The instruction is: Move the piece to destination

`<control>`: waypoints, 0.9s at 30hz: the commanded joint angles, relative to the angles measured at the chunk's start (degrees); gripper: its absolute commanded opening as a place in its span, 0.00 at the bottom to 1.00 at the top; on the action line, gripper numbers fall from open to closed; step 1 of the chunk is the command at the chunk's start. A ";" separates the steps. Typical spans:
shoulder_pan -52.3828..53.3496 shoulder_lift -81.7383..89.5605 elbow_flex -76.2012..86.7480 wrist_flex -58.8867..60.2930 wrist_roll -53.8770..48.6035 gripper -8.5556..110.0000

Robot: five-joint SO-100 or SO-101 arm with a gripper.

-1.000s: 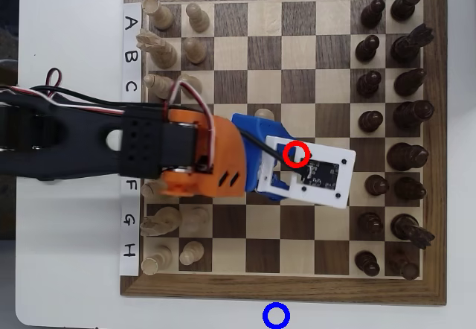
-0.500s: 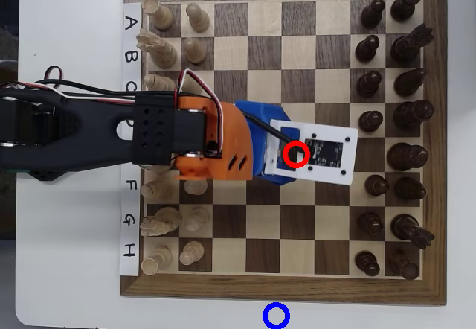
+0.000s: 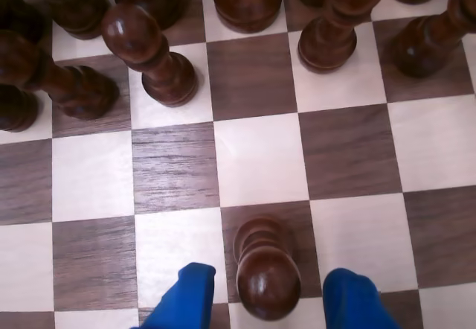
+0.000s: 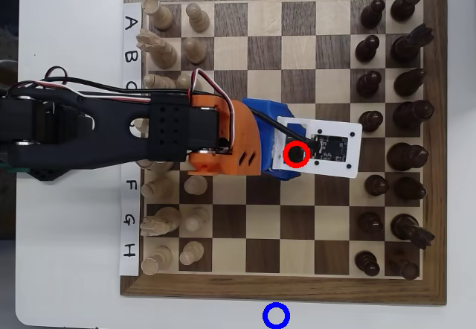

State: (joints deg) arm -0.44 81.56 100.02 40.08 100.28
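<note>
— Starting with the biggest thing, we see the white bench (image 4: 67, 284) carrying a wooden chessboard (image 4: 282, 292) with numbers along its top edge and letters down its left edge in the overhead view.

— We agree. Over it, the black and orange arm (image 4: 111, 139) reaches in from the left, its blue end and white camera board (image 4: 331, 147) sitting over the middle of the board.

— Cream pieces (image 4: 160, 221) line the left columns, and dark pieces (image 4: 405, 158) line the right two.

— On the bench just below the board's bottom edge, we see the blue ring (image 4: 276, 315), with nothing inside it.

— A red ring (image 4: 296, 154) lies at the arm's tip, with a dark round head showing inside it.

— In the wrist view, the dark pawn (image 3: 266, 269) stands on a dark square, apart from the other dark pieces. The jaws (image 3: 266, 303) are part open, a blue finger (image 3: 182, 299) on either side of the pawn, with a gap at each; neither touches it.
</note>
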 commanded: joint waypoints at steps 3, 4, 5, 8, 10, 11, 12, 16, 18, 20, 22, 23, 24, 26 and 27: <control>1.76 0.62 -8.88 -4.48 -1.14 0.26; 1.76 0.44 -9.49 -4.48 -1.32 0.26; 1.76 0.26 -9.93 -4.48 -1.58 0.26; 1.85 -0.70 -11.43 -4.75 -2.29 0.26; 2.20 -1.23 -12.39 -5.10 -2.81 0.26; 2.37 -1.32 -12.66 -5.36 -3.08 0.26; 2.64 -1.32 -12.83 -5.89 -3.34 0.26; 3.52 -0.88 -13.18 -7.47 -3.96 0.26; 3.69 -0.88 -13.27 -8.26 -4.66 0.26; 3.96 -0.88 -13.36 -8.61 -5.10 0.26; 4.04 -1.14 -13.62 -8.61 -5.19 0.26; 4.04 -1.32 -13.71 -8.70 -5.19 0.26; 4.04 -1.49 -13.71 -8.79 -5.27 0.26; 3.87 -1.67 -13.62 -8.88 -5.36 0.26; 3.87 -1.67 -13.45 -8.88 -5.36 0.26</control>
State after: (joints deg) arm 1.67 79.45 97.73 35.07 96.68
